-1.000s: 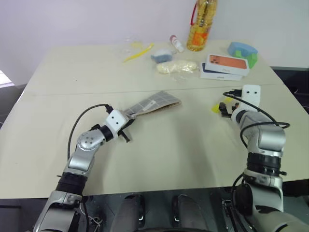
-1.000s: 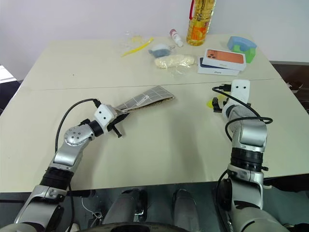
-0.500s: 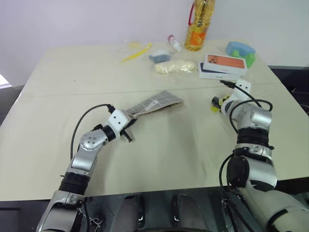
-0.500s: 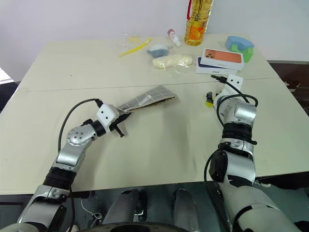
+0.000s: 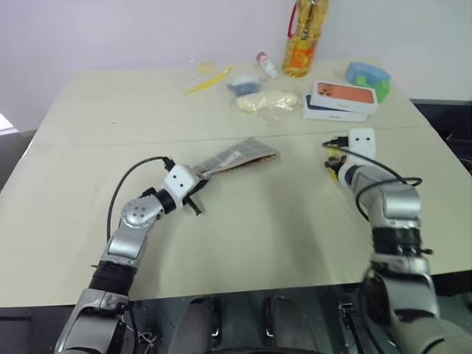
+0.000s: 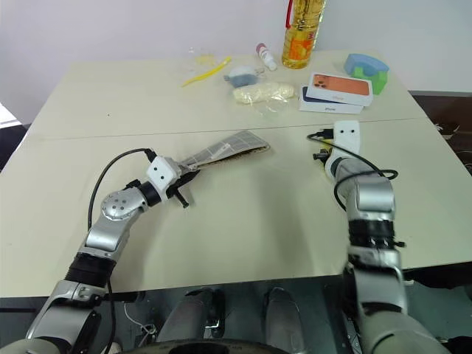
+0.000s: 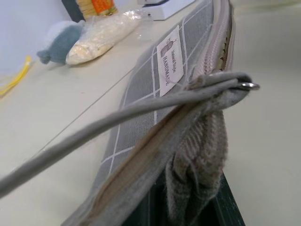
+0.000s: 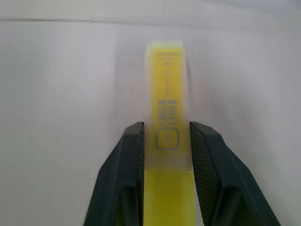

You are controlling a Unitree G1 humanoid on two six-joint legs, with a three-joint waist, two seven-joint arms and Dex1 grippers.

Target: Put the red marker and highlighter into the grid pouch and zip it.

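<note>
The grid pouch [image 5: 240, 156] lies slanted at the table's middle, its grey fabric, white label and zipper edge close up in the left wrist view [image 7: 141, 89]. My left gripper [image 5: 198, 177] is shut on the pouch's near end, bunching the fabric. The bright yellow highlighter [image 8: 165, 75] sits between the two fingers of my right gripper [image 5: 333, 161], which press on both its sides, a little above the table at the right. The highlighter's far end sticks out past the fingertips. The red marker is out of view.
At the table's back stand an oil bottle [image 5: 304, 37], stacked phone boxes [image 5: 341, 99], a blue-green object [image 5: 369, 74], a bag of pale stuff [image 5: 267, 101], a small red-capped bottle [image 5: 267, 65] and a thin yellow stick [image 5: 210, 80].
My right gripper has closed on the highlighter. The left gripper and the pouch have stayed put.
</note>
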